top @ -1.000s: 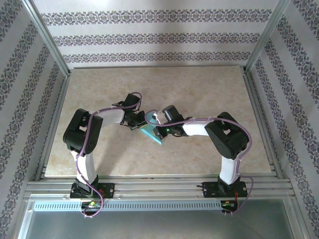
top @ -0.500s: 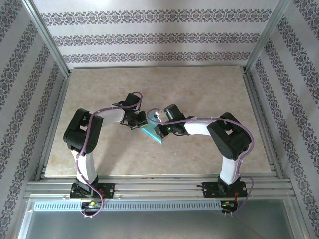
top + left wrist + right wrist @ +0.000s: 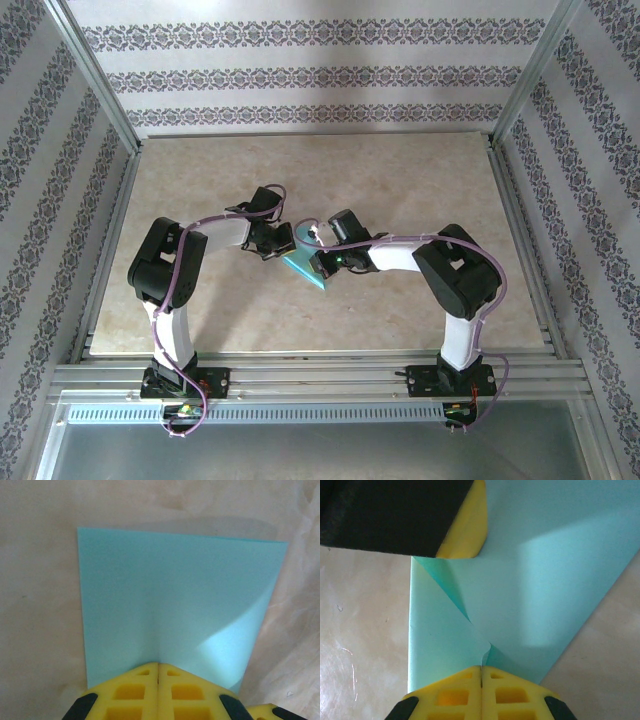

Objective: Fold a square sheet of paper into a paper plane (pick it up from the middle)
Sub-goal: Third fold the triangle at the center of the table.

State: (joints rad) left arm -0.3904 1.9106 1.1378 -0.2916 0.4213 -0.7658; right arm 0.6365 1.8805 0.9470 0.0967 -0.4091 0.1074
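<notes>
Both — left tool (image 3: 158,666) and right tool (image 3: 481,669) — pinch the square sheet of paper (image 3: 175,590).

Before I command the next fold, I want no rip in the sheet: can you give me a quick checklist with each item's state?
1. Left fingers shut on the paper: ok.
2. Right fingers shut on the paper: ok.
3. The two grips at separate spots on the paper: ok; they hold a short way apart.
4. Paper smooth between the grips: not ok; a diagonal wrinkle runs toward the right fingers.
5. Paper untorn: cannot tell; a small nick or pucker sits just ahead of the right fingers.
6. Paper lifted off the table: cannot tell.
</notes>
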